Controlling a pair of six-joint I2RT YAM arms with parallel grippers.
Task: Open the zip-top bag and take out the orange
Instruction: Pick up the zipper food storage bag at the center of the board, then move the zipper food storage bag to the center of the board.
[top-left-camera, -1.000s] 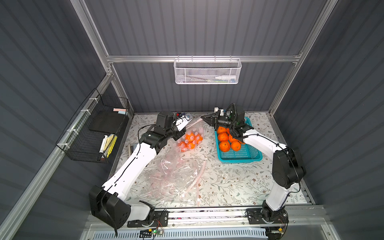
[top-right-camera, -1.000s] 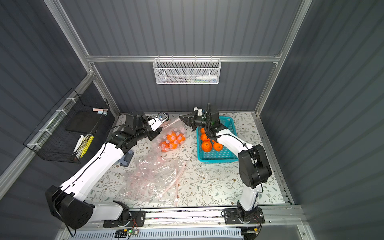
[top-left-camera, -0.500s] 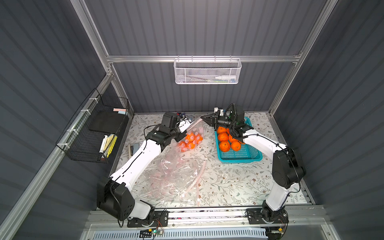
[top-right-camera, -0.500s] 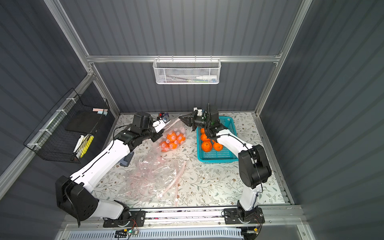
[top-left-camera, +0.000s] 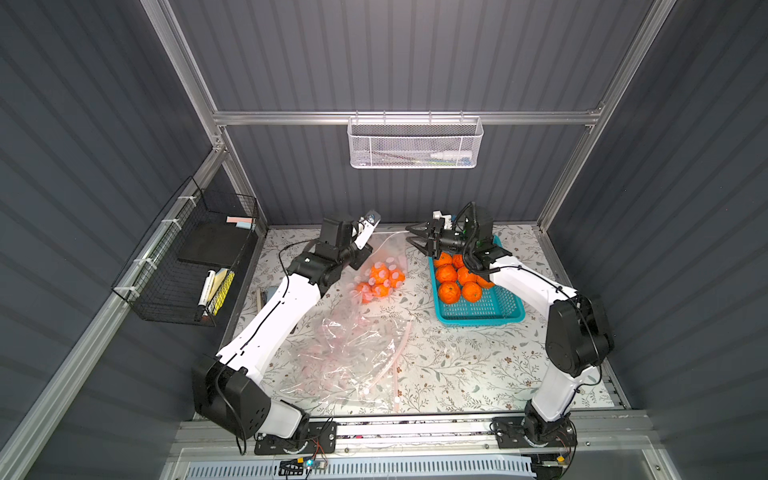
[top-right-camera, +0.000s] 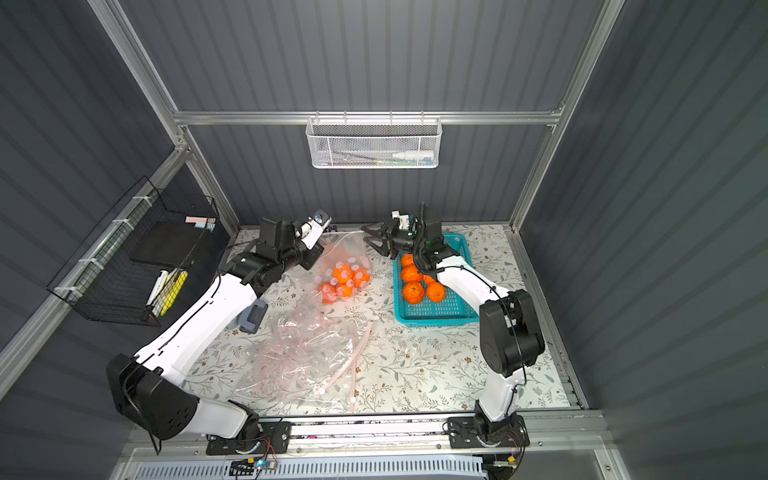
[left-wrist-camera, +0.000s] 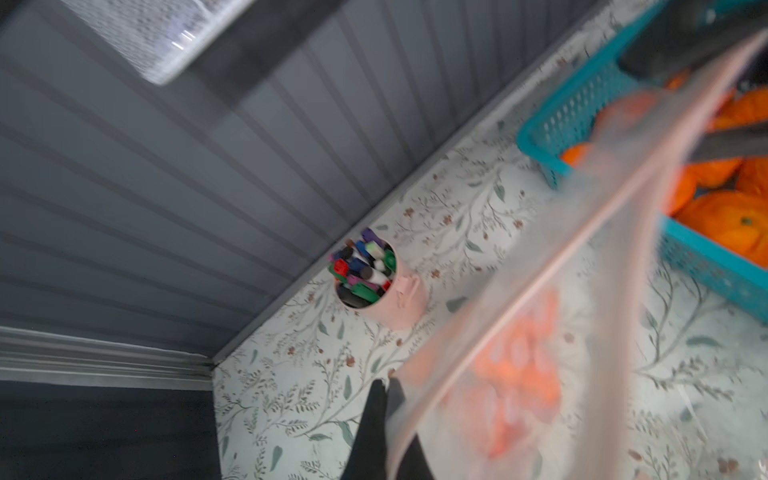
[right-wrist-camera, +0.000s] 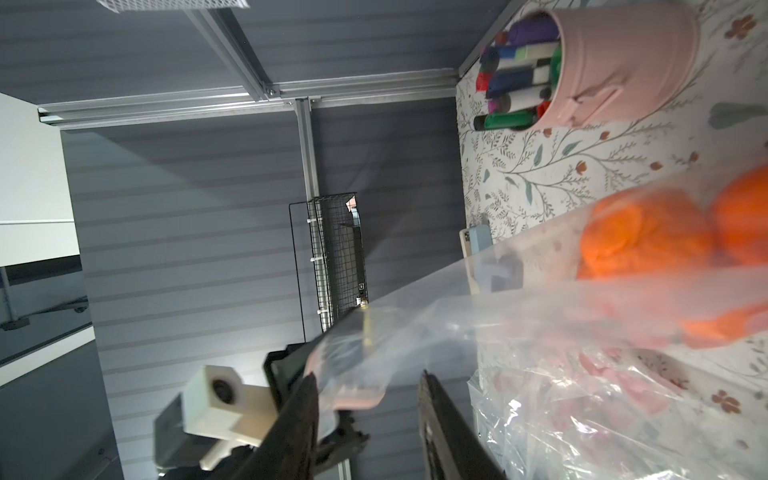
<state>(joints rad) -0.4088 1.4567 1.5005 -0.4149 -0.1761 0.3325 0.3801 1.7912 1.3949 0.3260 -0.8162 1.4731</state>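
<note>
Now, left gripper (left-wrist-camera: 384, 384): closed tight on bag (top-left-camera: 386, 266) corner, tips hard to see in top views.
right gripper (right-wrist-camera: 368, 376): jaws apart, blurred bag edge beside one finger; contact unclear.
oranges (top-left-camera: 380, 278): low inside bag, near basket (top-left-camera: 478, 309); count hard to tell.
zip (left-wrist-camera: 615, 187): open or closed, cannot tell.

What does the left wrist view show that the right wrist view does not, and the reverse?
Only the left wrist view shows the teal basket with loose oranges. Only the right wrist view shows the black wire basket on the side wall. Both show the pink cup of markers, the zip-top bag with its bagged oranges, and the floral table cover.
</note>
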